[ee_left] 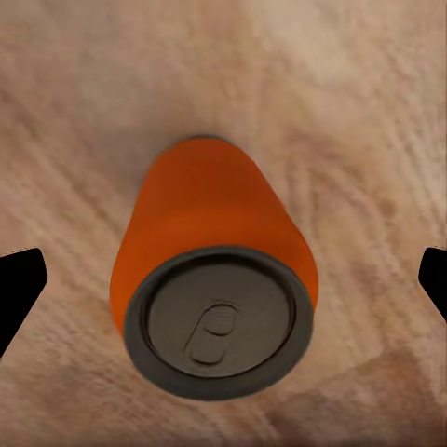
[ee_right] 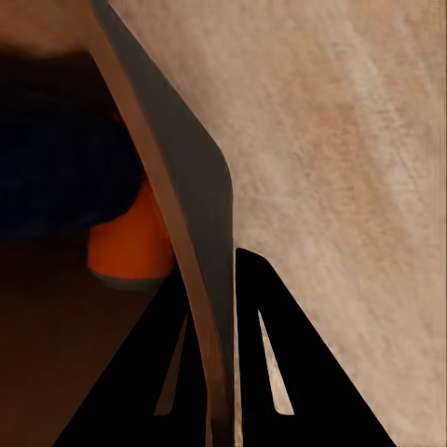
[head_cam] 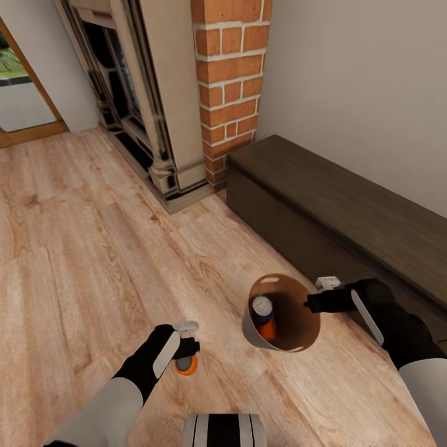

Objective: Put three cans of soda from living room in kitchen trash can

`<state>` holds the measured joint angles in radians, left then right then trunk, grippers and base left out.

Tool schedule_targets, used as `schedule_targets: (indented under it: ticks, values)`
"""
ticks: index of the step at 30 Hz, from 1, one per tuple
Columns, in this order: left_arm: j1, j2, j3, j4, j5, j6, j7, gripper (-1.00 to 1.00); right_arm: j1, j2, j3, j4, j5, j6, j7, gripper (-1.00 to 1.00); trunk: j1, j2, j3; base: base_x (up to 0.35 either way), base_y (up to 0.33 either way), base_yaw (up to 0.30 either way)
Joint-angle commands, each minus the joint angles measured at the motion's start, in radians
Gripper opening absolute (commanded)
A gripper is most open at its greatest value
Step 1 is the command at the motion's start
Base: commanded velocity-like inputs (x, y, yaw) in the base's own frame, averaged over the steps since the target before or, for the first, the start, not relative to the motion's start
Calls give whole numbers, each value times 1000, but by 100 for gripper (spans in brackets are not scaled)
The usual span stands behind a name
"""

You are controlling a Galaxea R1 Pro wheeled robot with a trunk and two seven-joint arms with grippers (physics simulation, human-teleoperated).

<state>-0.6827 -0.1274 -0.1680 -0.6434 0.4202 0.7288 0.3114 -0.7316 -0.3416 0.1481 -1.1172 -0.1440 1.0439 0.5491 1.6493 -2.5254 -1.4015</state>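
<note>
Trash can (head_cam: 298, 332) sits on the wood floor (head_cam: 93, 248) at lower centre-right of the head view, tilted so its copper-brown inside faces the camera. Inside it: a dark blue can (head_cam: 262, 308) with silver top, and an orange can (head_cam: 268, 329) partly hidden beneath it.

Right wrist view adds detail here: the pail's wall (ee_right: 186, 233) runs edge-on between the two black fingers (ee_right: 270, 363), one finger inside and one outside, so the right gripper (head_cam: 310, 304) is clamped on the rim. Past the wall, the orange can (ee_right: 130, 247) and a dark blue mass (ee_right: 56, 158) above it lie deep in shadow.

Third can (head_cam: 186, 365), orange, stands upright on the floor at lower centre-left of the head view, mostly covered by the left gripper (head_cam: 187, 347) above it. Left wrist view shows what the head view hides: the can's orange body (ee_left: 214, 223) with its dark lid and pull tab, and the black fingertips (ee_left: 19, 284) at both frame edges, well apart from the can. Jaws spread wide, grasping nothing.

Surroundings, head view: dark brown low cabinet (head_cam: 347, 205) at right along the wall, just beside the pail; red-brick column (head_cam: 230, 81) and fireplace surround (head_cam: 143, 93) at top centre.
</note>
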Motion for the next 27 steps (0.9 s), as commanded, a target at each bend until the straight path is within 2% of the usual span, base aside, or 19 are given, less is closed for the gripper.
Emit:
schedule_targets:
  ticks: [1, 7, 12, 18, 27]
  values:
    - [0, 1, 0, 0, 0, 0, 0, 100, 0, 0, -1, -2, -14, 3, 14, -100, 0, 0, -4, 0, 0, 0]
    - [0, 1, 1, 1, 0, 0, 0, 100, 1, 0, -1, -5, -14, 3, 25, -100, 3, -2, -27, 0, 0, 0]
    - [0, 2, 0, 1, 0, 0, 0, 100, 1, -1, -1, -6, -14, 3, 26, -100, 3, -2, -27, 0, 0, 0]
    - [0, 2, 0, 1, 0, 0, 0, 100, 1, 0, -1, -6, -14, 3, 27, -100, 6, -3, -50, 0, 0, 0]
    - [8, 9, 1, 4, -3, -5, -5, 100, 0, -3, -1, -7, -14, 3, 27, -100, 6, -3, -50, 0, 0, 0]
